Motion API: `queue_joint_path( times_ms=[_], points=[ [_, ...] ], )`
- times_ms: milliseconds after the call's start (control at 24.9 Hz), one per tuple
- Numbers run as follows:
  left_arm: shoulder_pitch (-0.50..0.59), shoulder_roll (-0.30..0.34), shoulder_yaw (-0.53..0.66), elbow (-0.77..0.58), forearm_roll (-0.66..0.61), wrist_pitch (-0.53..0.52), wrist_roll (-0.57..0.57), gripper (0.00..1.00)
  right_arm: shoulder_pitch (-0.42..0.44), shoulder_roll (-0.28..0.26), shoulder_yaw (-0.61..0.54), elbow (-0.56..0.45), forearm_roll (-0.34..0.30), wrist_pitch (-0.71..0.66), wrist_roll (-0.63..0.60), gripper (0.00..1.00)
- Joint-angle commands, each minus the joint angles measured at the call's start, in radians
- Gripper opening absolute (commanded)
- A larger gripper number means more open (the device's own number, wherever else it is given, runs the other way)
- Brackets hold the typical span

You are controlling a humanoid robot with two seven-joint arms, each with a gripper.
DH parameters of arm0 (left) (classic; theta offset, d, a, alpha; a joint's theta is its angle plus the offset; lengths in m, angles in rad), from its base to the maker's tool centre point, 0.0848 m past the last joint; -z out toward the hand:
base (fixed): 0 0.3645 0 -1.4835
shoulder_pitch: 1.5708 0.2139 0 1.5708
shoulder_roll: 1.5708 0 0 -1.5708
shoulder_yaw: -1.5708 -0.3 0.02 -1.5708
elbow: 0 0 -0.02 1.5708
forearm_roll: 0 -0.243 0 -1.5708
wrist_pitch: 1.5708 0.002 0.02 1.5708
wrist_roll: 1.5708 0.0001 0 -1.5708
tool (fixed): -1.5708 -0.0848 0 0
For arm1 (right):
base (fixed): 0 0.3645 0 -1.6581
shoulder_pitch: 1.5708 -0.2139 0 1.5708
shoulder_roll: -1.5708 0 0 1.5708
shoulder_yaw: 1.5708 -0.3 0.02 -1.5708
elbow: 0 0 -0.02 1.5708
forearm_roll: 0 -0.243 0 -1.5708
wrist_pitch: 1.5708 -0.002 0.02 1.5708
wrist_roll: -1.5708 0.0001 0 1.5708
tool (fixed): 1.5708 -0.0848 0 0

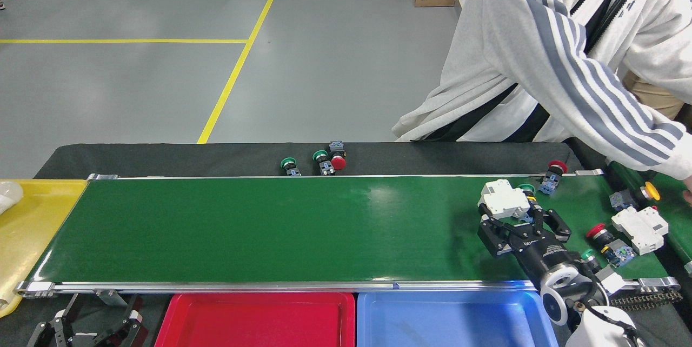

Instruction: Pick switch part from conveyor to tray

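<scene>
Fingers of the right gripper (523, 216) hold the white switch part (505, 199) just above the belt, near the conveyor's (270, 228) right end, far from the left gripper (86, 328).

The left hand (86, 331) is cut off by the bottom edge, as are the red tray (259, 317) and blue tray (454, 320); the person's head lies beyond the top edge.
</scene>
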Motion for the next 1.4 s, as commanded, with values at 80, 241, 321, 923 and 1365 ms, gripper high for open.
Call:
queue_joint_path(
  times_ms=[80, 241, 321, 923, 1365],
  points=[
    [-0.002, 0.013, 0.007, -0.015, 0.001, 0.003, 0.007, 1.00, 0.174, -0.003, -0.003, -0.196, -0.028, -0.247, -0.012, 0.61],
    [-0.001, 0.013, 0.008, -0.017, 0.001, 0.003, 0.007, 1.00, 0.314, 0.000, -0.003, -0.245, -0.028, -0.370, -0.014, 1.00],
    [-0.001, 0.013, 0.008, -0.018, 0.001, 0.003, 0.007, 1.00, 0.337, 0.000, -0.008, -0.245, -0.028, -0.385, -0.012, 1.00],
    [0.001, 0.011, 0.010, -0.018, 0.003, 0.000, 0.007, 1.00, 0.414, 0.171, -0.132, -0.245, 0.083, 0.443, -0.134, 0.98],
    [-0.004, 0.013, 0.004, -0.018, 0.003, 0.000, 0.007, 1.00, 0.088, 0.209, 0.064, -0.104, 0.238, 0.549, 0.026, 0.98]
  ],
)
